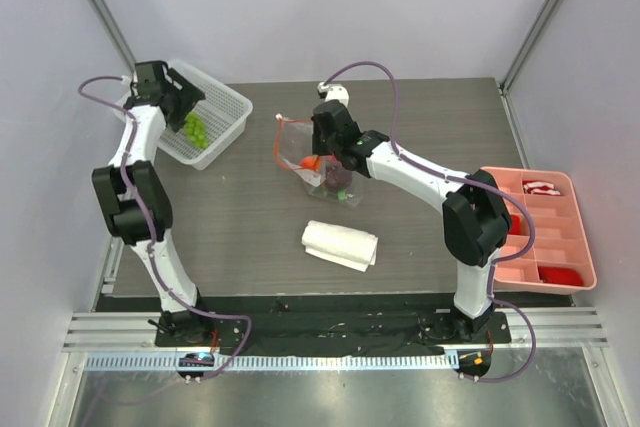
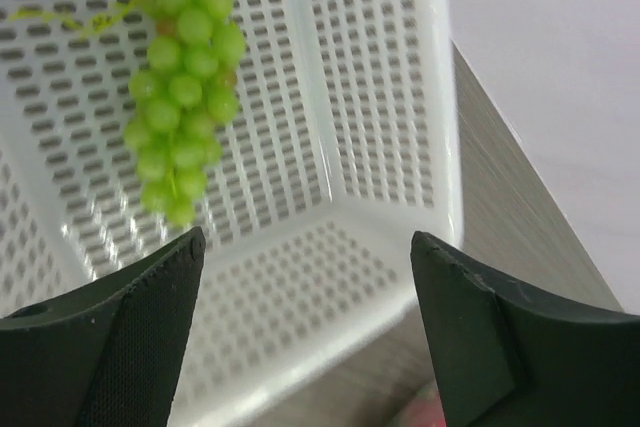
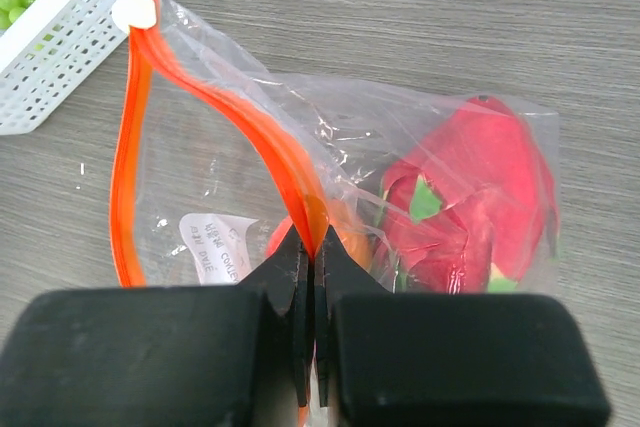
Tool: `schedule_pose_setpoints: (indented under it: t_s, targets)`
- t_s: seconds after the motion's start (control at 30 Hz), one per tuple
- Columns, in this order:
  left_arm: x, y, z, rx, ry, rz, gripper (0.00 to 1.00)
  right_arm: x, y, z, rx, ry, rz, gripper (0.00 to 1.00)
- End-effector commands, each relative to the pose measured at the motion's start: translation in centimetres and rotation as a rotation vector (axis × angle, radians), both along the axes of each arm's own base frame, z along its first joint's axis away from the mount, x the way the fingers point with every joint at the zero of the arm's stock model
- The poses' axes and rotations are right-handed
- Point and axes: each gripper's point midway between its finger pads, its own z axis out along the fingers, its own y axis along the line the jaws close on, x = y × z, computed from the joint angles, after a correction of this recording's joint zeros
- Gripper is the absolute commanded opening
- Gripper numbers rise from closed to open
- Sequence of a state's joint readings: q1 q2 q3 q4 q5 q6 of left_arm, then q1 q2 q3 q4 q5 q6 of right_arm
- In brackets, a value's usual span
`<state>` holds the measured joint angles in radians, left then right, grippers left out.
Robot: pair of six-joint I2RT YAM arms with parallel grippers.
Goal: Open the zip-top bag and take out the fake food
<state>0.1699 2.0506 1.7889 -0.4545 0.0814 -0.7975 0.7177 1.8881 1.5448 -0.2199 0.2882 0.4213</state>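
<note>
The left arm reaches far left, the left gripper (image 2: pixel 305 252) spread wide and empty over green plastic grapes (image 2: pixel 185 87) in a white perforated plastic basket (image 2: pixel 375 97), while mid-table the right gripper (image 3: pixel 310 247) is pinched tight on the orange-red zipper strip (image 3: pixel 126 147) of the clear crinkly zip-top bag (image 3: pixel 210 172) holding a red-pink dragon fruit (image 3: pixel 485 182)

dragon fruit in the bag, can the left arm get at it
Probably yes: the bag gapes open, one zipper edge pinched by the right gripper; the left gripper hangs open over the basket. The dragon fruit sits deep.

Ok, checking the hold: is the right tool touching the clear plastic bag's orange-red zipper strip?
Touching. The right wrist view shows the right tool shut on the orange-red zipper strip of the clear plastic bag.
</note>
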Motion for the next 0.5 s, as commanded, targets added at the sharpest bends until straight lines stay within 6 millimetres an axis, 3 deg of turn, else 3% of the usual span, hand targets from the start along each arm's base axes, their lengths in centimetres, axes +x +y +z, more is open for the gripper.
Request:
schedule_pose_setpoints:
  t_s: [0.0,0.1,0.27,0.37,0.4,0.47]
  targets:
    - [-5.5,-3.3,9.0,0.045,-0.133,-0.059,0.80,0.7,0.5,2.6,0.046,-0.044,-0.005,0.01]
    - [-9.3,-8.3,10.3,-0.014,-0.236,-0.190,0.70,0.5,0.3,2.8,0.049,-0.042,-0.003,0.01]
    - [-14.8,-20.1,10.3,-0.267,-0.334,-0.566,0.53,0.0,0.3,3.6,0.053,-0.047,0.018,0.01]
    - [-15.9,-23.4,9.0,-0.282,-0.310,-0.641,0.47,-0.2,0.2,3.6,0.055,-0.044,0.020,0.01]
    - [-16.5,-25.3,8.7,-0.284,-0.299,-0.679,0.44,-0.3,0.1,3.7,0.058,-0.044,0.018,0.01]
    - [-16.2,-27.1,7.8,-0.288,-0.285,-0.722,0.42,-0.4,0.1,3.6,0.056,-0.040,0.020,0.01]
